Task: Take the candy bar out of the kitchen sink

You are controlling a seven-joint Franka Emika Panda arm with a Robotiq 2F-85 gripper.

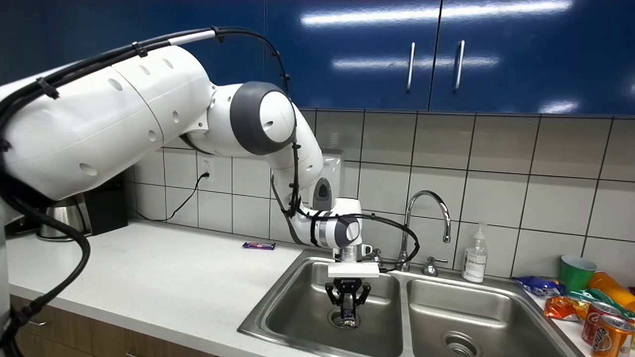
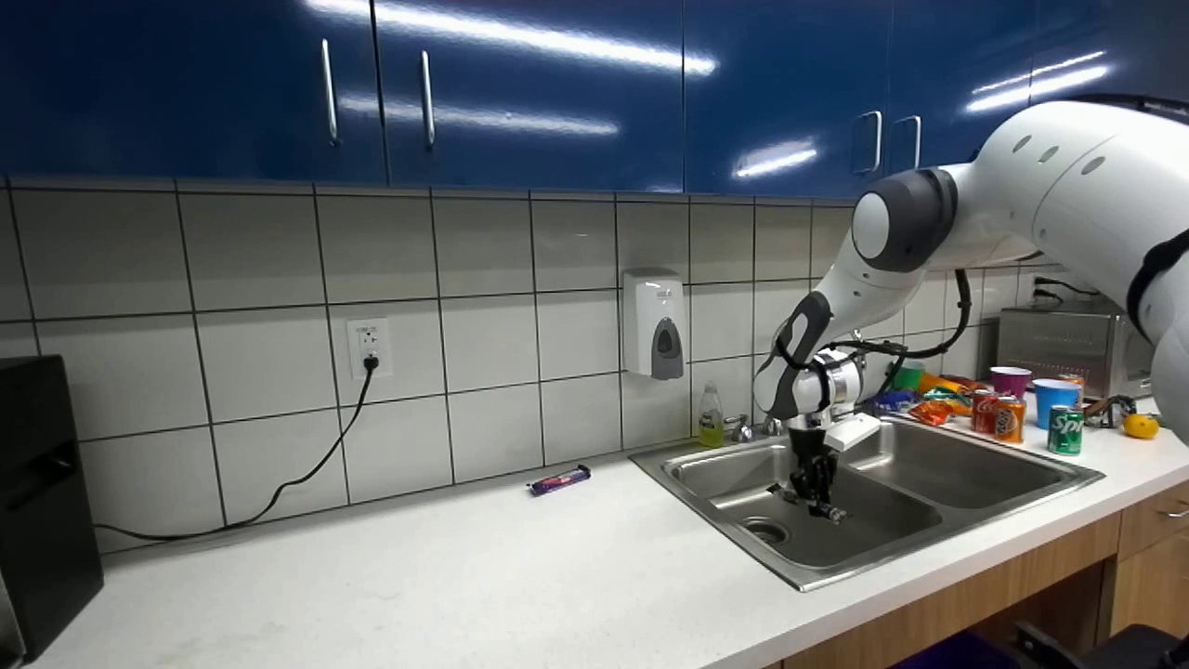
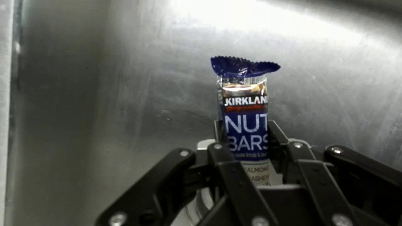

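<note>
one blue-wrapped oblong candy bar [image 3: 246,121] is pinched by its long sides in the black two-fingered gripper [image 3: 247,136], its length crossing the closing line, in or just over the stainless-steel double-basin sink [image 1: 256,322]; lifting seems called for.

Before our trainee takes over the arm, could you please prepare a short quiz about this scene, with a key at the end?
1. True or false: the sink is a double one.
2. What do the jaws hold?
3. Where does the small purple packet lie: (a) in the sink, (b) on the counter, (c) in a cup?

Key: 1. True. 2. The candy bar; NUT BARS is readable on it in the wrist view. 3. (b).
</note>
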